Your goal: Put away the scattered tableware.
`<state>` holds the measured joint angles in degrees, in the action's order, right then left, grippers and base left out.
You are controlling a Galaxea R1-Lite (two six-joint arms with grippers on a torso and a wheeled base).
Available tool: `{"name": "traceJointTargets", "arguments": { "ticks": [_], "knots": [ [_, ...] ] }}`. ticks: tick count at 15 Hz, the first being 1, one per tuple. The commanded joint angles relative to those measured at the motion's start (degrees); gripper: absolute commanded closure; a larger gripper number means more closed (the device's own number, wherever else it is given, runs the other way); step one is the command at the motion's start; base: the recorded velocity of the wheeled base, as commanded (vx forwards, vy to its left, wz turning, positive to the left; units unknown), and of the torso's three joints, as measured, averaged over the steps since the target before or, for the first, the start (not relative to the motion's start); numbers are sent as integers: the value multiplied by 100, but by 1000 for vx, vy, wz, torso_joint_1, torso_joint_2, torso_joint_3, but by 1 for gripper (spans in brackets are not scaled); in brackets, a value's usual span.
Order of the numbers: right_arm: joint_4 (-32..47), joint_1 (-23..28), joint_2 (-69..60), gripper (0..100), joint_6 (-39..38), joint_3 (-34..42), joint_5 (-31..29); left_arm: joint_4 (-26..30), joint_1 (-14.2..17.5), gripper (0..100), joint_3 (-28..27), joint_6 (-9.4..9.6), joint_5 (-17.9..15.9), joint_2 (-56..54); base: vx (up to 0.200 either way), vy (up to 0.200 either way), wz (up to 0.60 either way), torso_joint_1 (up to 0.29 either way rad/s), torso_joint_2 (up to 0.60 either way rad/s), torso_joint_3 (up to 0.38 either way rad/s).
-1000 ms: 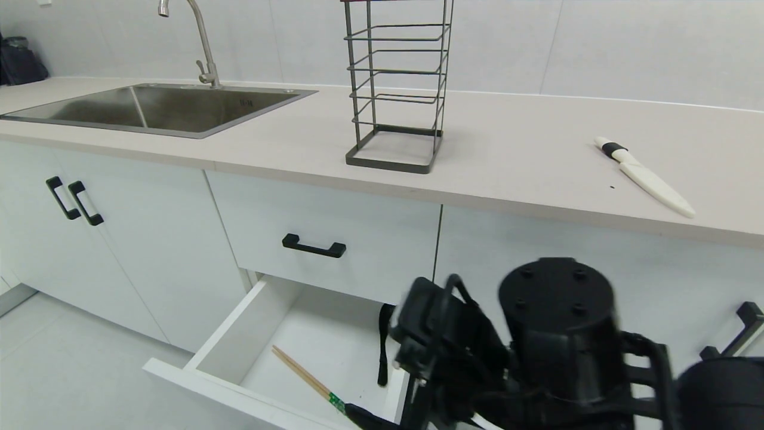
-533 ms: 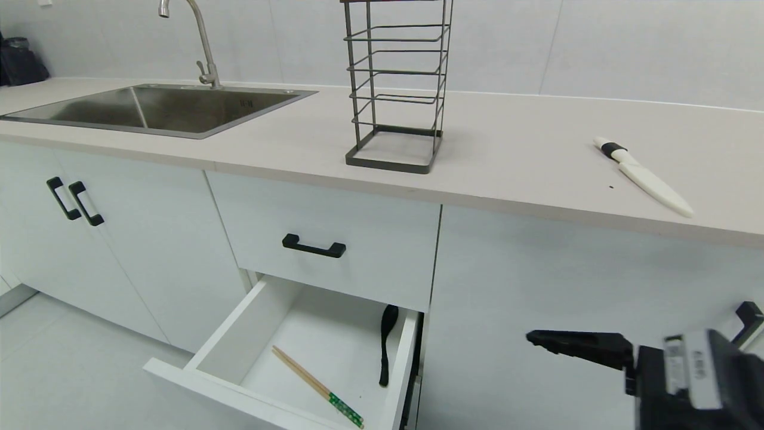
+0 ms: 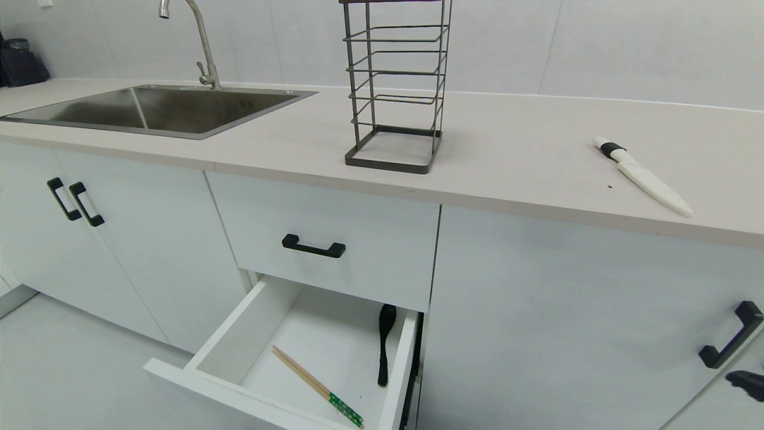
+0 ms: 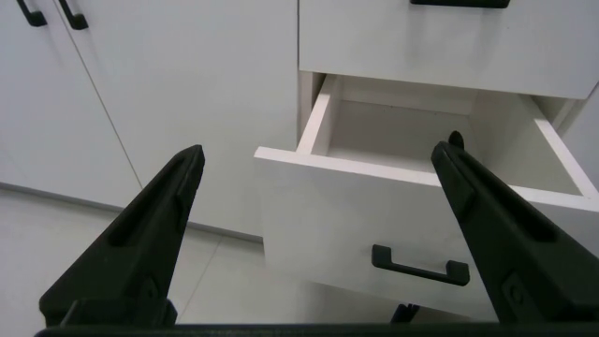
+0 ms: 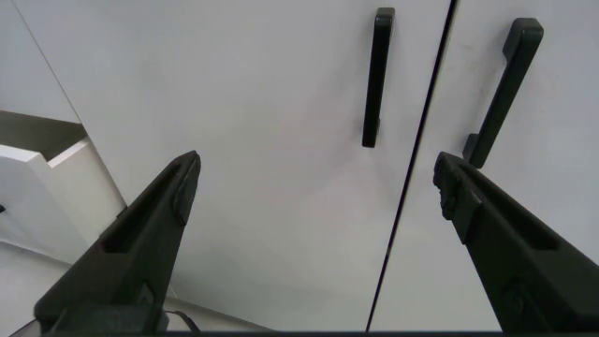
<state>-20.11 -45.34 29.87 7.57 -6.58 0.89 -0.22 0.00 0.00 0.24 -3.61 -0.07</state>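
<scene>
The lower drawer (image 3: 206, 382) stands pulled out under the counter. Inside it lie a pair of wooden chopsticks (image 3: 310, 379) with green ends and a black spoon (image 3: 385, 343) along the right wall. A white knife (image 3: 643, 177) with a black band rests on the counter at the right. My left gripper (image 4: 320, 154) is open and empty, low in front of the drawer (image 4: 374, 178). My right gripper (image 5: 318, 167) is open and empty, facing white cabinet doors. One black fingertip (image 3: 746, 384) of it shows at the head view's lower right edge.
A tall wire rack (image 3: 394, 89) stands mid-counter, with a steel sink (image 3: 155, 107) and tap to its left. A shut drawer with a black handle (image 3: 313, 246) sits above the open one. Two vertical black door handles (image 5: 377, 80) face the right gripper.
My right arm has pulled away from the open drawer, swinging right and slightly up to the head view's edge. The chopsticks and spoon lie where they were.
</scene>
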Motion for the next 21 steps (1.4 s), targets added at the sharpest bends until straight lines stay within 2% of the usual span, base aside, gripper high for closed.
{"name": "traceJointTargets", "arguments": {
  "ticks": [1,2,4,5,6,7,9,10,12,14,15,16,17,19,20,21],
  "knots": [
    [236,1501,-1475,0,-98,78,324,-4,0,0,0,2,0,7,0,0,0,0,0,0],
    [236,2468,-1563,0,-133,61,667,-4,0,0,0,2,0,7,0,0,0,0,0,0],
    [236,3664,-1703,0,-133,-1,1265,-4,0,0,0,2,0,7,0,0,0,0,0,0],
    [245,4507,-1870,0,-159,8,1827,-4,9,0,0,20,-8,7,0,0,0,0,0,0],
    [254,4709,-1950,0,-195,8,1932,-4,9,0,0,20,-8,7,0,0,0,0,0,0],
    [254,5140,-2108,0,-344,34,2249,-4,0,0,0,2,-8,7,0,0,0,0,0,0],
    [254,5131,-2301,0,-353,263,2829,-4,0,0,0,2,-8,7,0,0,0,0,0,0],
    [254,4929,-2292,0,-379,272,3119,-4,9,0,0,20,-17,7,0,0,0,0,0,0],
    [254,4270,-2240,0,-362,175,3172,-4,0,0,0,11,-17,7,0,0,0,0,0,0],
    [262,4077,-2310,0,-353,377,3172,-4,0,0,0,11,-17,7,0,0,0,0,0,0],
    [122,4085,-2345,0,-344,658,3014,-4,0,0,0,2,-17,7,0,0,0,0,0,0],
    [148,4226,-2371,0,-458,650,2073,-4,0,0,0,2,-17,7,0,0,0,0,0,0],
    [377,4349,-2495,0,-476,658,1695,-4,0,0,0,2,-17,7,0,0,0,0,0,0],
    [1291,4551,-2987,0,-379,658,1616,-4,0,0,0,2,-26,7,0,0,0,0,0,0],
    [1510,4542,-2978,0,-318,658,1599,-4,0,0,0,2,-26,7,0,0,0,0,0,0],
    [1669,4542,-2960,0,-300,658,1335,-4,0,0,0,-51,-17,7,0,0,0,0,0,0]
  ]
}}
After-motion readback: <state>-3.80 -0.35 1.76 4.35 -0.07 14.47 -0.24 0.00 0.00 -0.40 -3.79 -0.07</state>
